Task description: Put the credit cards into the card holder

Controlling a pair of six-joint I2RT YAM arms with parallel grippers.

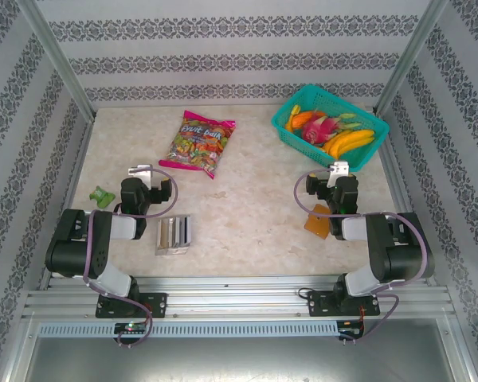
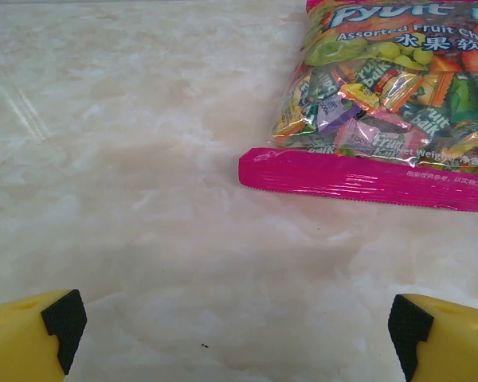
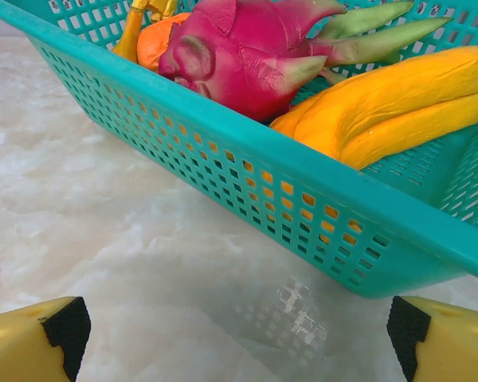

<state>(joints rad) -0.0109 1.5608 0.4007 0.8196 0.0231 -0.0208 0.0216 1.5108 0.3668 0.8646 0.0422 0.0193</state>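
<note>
Left gripper (image 1: 141, 170) low over the pale marbled table (image 1: 247, 207), jaws spread wide, nothing between them. Yellow fingers (image 2: 32, 338) with black pads at the 2 lower corners of the left wrist view, bare tabletop in the gap. Ahead of these jaws and off to their right, a pink-edged bag of fruit chews (image 2: 390, 103), flat on the table, well clear of the fingertips. Behind the left jaws, back toward the arm's base and a little to their right, the credit cards (image 1: 174, 232) in a clear silvery slotted tray (image 1: 171, 251): dark, tan and grey faces side by side, exact count hard to tell. Off to the left of the same jaws, a small green item (image 1: 102, 196), too small to identify.

Right gripper (image 1: 338, 169) likewise open wide and empty, its fingers (image 3: 36, 338) apart over bare table. Directly ahead of these jaws, close, the wall of a teal mesh basket (image 3: 223, 135) with a dragon fruit (image 3: 239, 48) and bananas (image 3: 398, 103) inside. Behind the right jaws, just beside the forearm on its left, the card holder (image 1: 316, 220): orange-brown, flat on the table, partly hidden by the arm, open or folded impossible to tell.
</note>
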